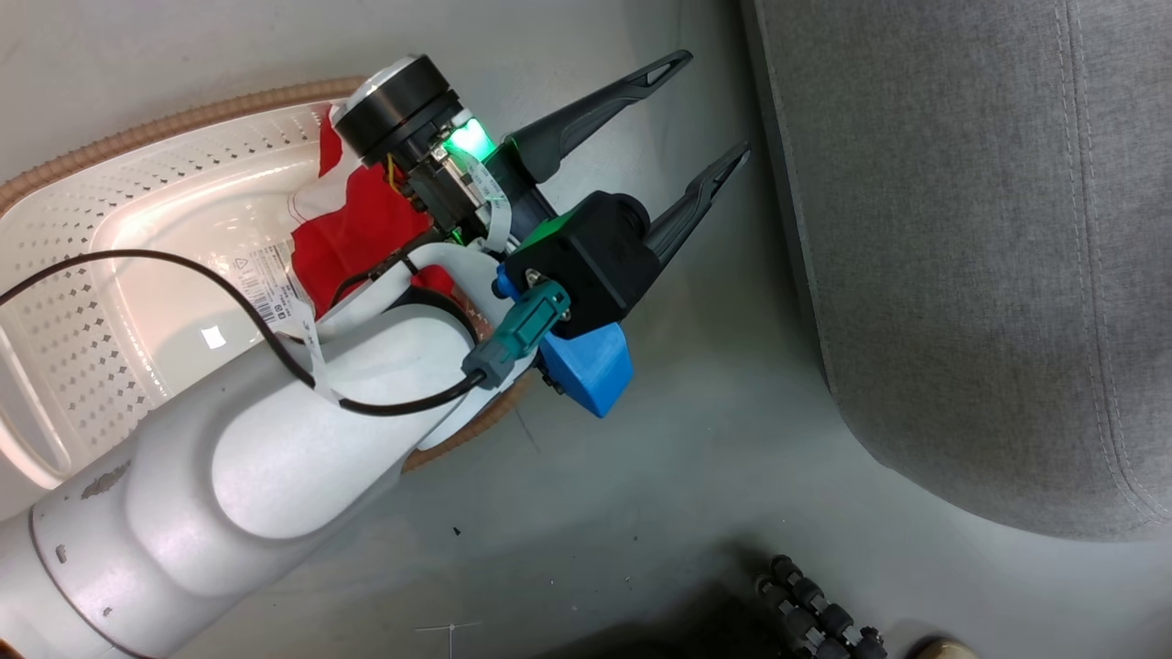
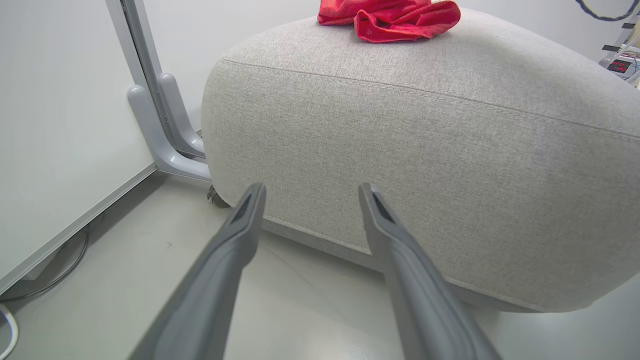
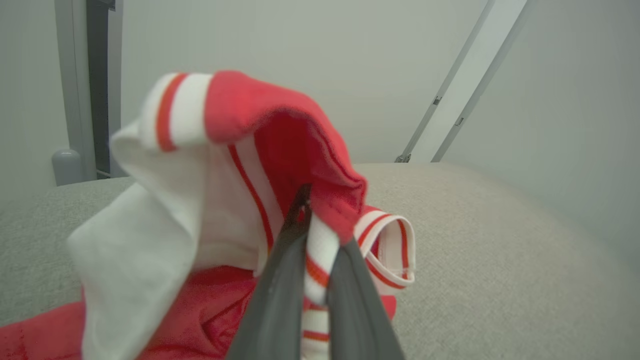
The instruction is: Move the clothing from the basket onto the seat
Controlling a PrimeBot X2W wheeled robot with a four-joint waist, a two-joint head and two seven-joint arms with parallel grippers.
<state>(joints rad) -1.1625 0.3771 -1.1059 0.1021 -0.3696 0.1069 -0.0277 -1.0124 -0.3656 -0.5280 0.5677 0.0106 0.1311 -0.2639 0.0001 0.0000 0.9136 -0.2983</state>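
Note:
In the right wrist view my right gripper [image 3: 320, 225] is shut on the red-and-white garment [image 3: 215, 200] with striped trim, holding it up over the grey seat [image 3: 475, 250]. More red fabric [image 3: 200, 320] lies on the seat beneath it. The left wrist view shows a crumpled red garment [image 2: 395, 17] on top of the seat [image 2: 425, 150]. My left gripper [image 1: 712, 105] hangs open and empty between the cream basket [image 1: 92, 302] and the seat [image 1: 961, 229], its fingers [image 2: 240, 235] toward the seat's side. Red and white fabric [image 1: 352, 243] lies in the basket, partly hidden by my left wrist.
A grey metal post [image 2: 160, 115] and a white wall panel [image 2: 60, 125] stand left of the seat. A cable [image 2: 50, 280] runs along the floor by the panel. A dark ribbed object [image 1: 815, 613] lies on the floor at the bottom of the head view.

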